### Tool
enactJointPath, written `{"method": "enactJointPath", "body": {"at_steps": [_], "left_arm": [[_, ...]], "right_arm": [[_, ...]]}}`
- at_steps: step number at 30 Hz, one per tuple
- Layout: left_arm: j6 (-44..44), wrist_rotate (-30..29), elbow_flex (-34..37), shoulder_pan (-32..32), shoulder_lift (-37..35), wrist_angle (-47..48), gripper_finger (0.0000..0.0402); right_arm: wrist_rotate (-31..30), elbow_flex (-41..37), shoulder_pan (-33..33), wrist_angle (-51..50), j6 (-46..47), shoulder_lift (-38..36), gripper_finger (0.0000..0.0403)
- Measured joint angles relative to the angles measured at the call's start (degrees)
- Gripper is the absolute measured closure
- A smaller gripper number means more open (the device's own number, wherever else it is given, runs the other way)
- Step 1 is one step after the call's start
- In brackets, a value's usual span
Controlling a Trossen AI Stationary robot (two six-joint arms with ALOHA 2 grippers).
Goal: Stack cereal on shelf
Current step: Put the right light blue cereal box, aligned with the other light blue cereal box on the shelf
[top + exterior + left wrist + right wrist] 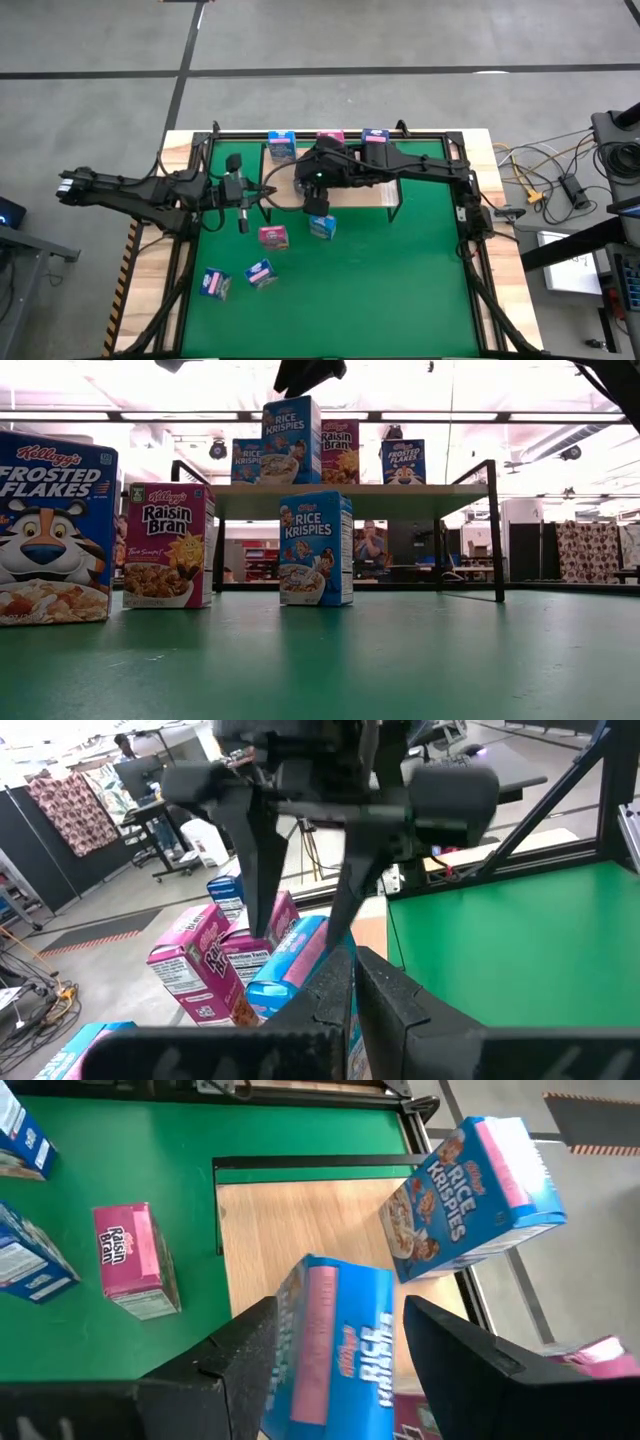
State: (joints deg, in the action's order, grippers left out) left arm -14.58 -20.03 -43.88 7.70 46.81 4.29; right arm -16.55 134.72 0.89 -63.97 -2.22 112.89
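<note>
The right gripper (335, 1350) hovers part open over a light-blue Rice Krispies box (340, 1345) on the shelf (300, 1220). The left gripper (242, 210), pressed together, hovers over the green mat (400, 290). A person (372, 542) sits far behind.

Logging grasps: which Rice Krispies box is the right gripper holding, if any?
None: the box below the part-open jaws of the right gripper stands free on the shelf. The back box stands free on the shelf, the front box on the green mat.
</note>
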Motion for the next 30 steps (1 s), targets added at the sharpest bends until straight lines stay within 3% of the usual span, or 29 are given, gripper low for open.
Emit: {"method": "enactJointPath", "body": {"at_steps": [20, 24, 30], "left_arm": [[0.49, -0.35, -0.35, 0.0, 4.69, -1.88, 0.0401], [1.19, -3.11, -0.39, 0.0, 4.69, -2.92, 0.039], [-0.84, -7.08, -0.44, -0.04, 4.69, -4.61, 0.0347]], "right_arm": [[-0.01, -2.03, -8.9, -6.55, -2.92, -6.05, 0.0227], [0.0, -7.03, -10.49, -5.95, -1.82, -7.94, 0.0227], [-2.04, -20.64, -11.25, 0.65, 1.46, -14.48, 0.0227]]}}
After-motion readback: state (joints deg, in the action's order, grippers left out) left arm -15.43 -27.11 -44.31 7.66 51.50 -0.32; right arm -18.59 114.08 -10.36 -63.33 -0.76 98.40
